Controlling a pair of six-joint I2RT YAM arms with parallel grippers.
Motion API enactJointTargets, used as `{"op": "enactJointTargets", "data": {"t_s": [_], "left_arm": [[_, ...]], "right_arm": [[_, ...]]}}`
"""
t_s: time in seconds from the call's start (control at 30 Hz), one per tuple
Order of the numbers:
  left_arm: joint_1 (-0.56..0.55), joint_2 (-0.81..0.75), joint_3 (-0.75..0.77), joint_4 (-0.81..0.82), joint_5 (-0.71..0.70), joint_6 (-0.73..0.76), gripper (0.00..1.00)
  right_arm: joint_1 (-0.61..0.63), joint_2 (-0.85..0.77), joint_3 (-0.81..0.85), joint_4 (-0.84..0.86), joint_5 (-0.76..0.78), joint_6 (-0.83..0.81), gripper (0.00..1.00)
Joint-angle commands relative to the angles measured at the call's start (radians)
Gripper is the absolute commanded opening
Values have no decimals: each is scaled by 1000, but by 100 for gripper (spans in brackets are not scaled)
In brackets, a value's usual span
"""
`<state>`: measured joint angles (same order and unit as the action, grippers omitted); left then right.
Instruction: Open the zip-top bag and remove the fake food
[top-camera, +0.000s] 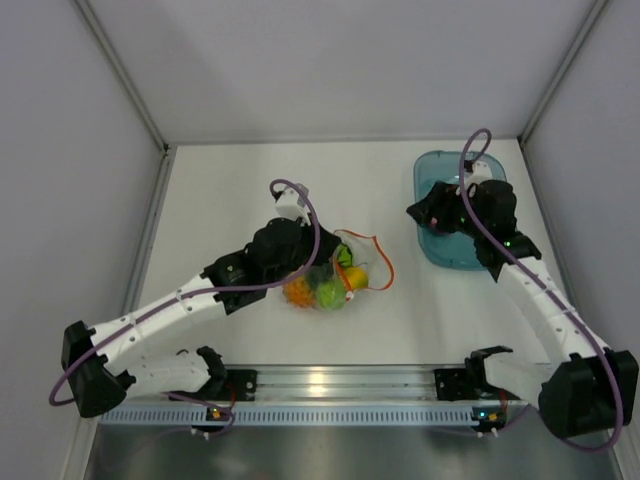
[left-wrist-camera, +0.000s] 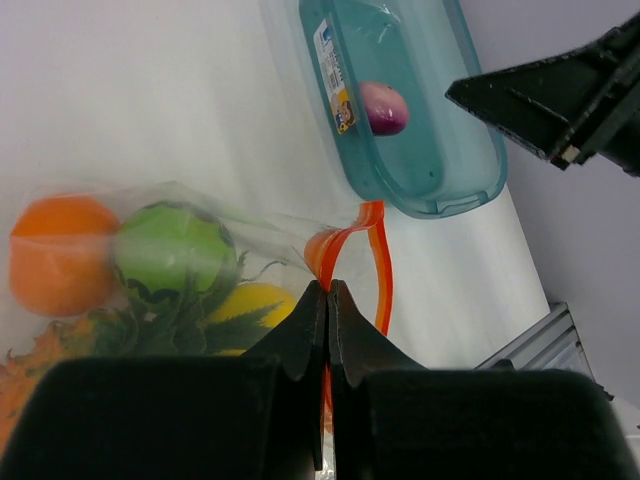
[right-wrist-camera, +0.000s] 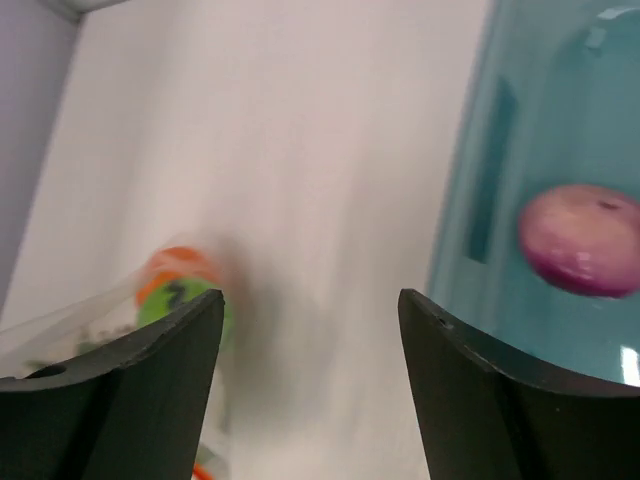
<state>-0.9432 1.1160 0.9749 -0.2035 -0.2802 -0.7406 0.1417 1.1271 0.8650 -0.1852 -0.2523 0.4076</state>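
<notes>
Zip-top bag (left-wrist-camera: 268, 222), small, clear, crinkly plastic with an orange-red zip strip (left-wrist-camera: 381, 262), lies mid-table on the white tabletop (top-camera: 250, 180), well apart from the translucent blue plastic tub (left-wrist-camera: 430, 208) at the far right. The strip stands up in an open loop, so the mouth reads as unsealed; the opening step is judged done. Left gripper (left-wrist-camera: 327, 292): jaws pressed together at the bag's mouth, apparently pinching the bag's edge at the strip. Right gripper (right-wrist-camera: 310, 300): jaws wide apart, nothing between them, hanging over the left rim of the tub. Fake food, one piece out: a red onion (left-wrist-camera: 383, 107) rests alone on the tub floor. In the bag: a round orange piece (left-wrist-camera: 60, 250), a light green ball (left-wrist-camera: 175, 245), a yellow piece (left-wrist-camera: 255, 300) and the orange pineapple, its green crown (left-wrist-camera: 185, 315) splayed across the others. The top view hints at a darker green piece too, but it is too small to confirm. Judgement: removal is barely begun, with one piece transferred and four or five left to take out.
</notes>
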Motion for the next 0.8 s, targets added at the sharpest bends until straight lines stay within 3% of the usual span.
{"op": "enactJointTargets", "data": {"t_s": [0.0, 0.2, 0.3, 0.57, 0.77], "left_arm": [[1, -1, 53, 59, 16, 0, 0], [3, 13, 18, 113, 21, -34, 0], [1, 21, -4, 157, 45, -60, 0], [1, 25, -34, 193, 73, -109, 0], [1, 28, -54, 185, 10, -111, 0]], "right_arm": [[135, -104, -44, 118, -263, 8, 70], [445, -202, -159, 259, -121, 33, 67], [540, -219, -222, 326, -43, 42, 64], [645, -205, -290, 394, 94, 45, 59], [690, -354, -328, 374, 304, 46, 57]]}}
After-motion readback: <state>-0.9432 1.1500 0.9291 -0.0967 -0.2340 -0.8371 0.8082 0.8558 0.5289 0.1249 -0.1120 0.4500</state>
